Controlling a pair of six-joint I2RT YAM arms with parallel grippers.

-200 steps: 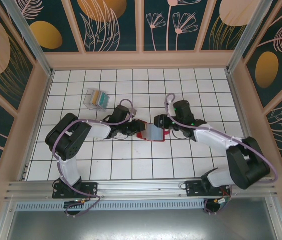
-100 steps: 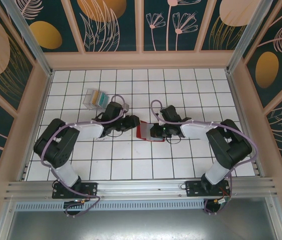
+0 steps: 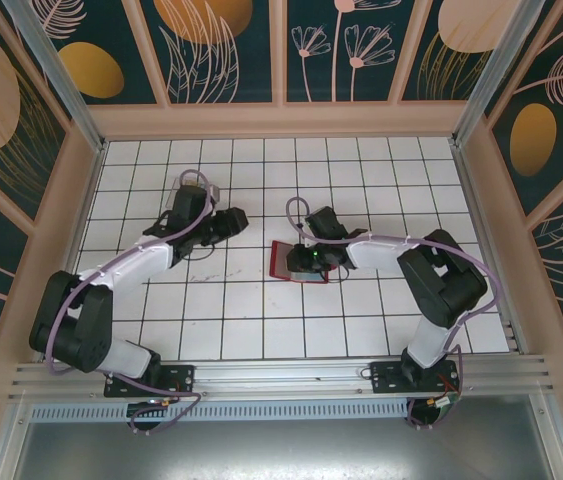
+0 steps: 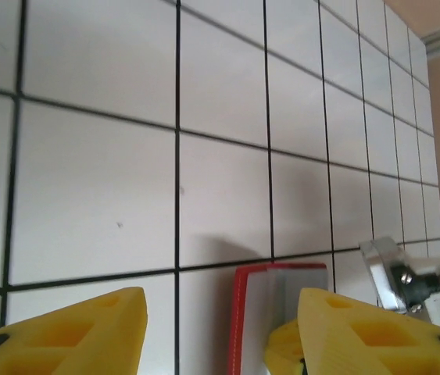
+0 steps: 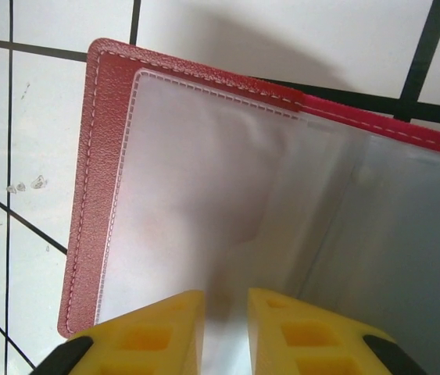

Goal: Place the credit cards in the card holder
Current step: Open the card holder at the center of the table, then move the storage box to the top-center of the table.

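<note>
The holder [image 3: 287, 262] lies open mid-table, at 4 o'clock from the left gripper [image 4: 220, 308], whose fingers are spread. The right gripper [image 5: 226, 305] stands open over its inner leaf. It looks light, floppy and slick; the stitched red edge seems a firmer hold.

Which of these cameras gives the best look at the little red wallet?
The right wrist view: the red wallet sits close up, its stitched border and frosted inner pocket plain. The top external view shows it small, partly under the right arm's fingers; the left wrist view catches one end at its bottom edge.
</note>
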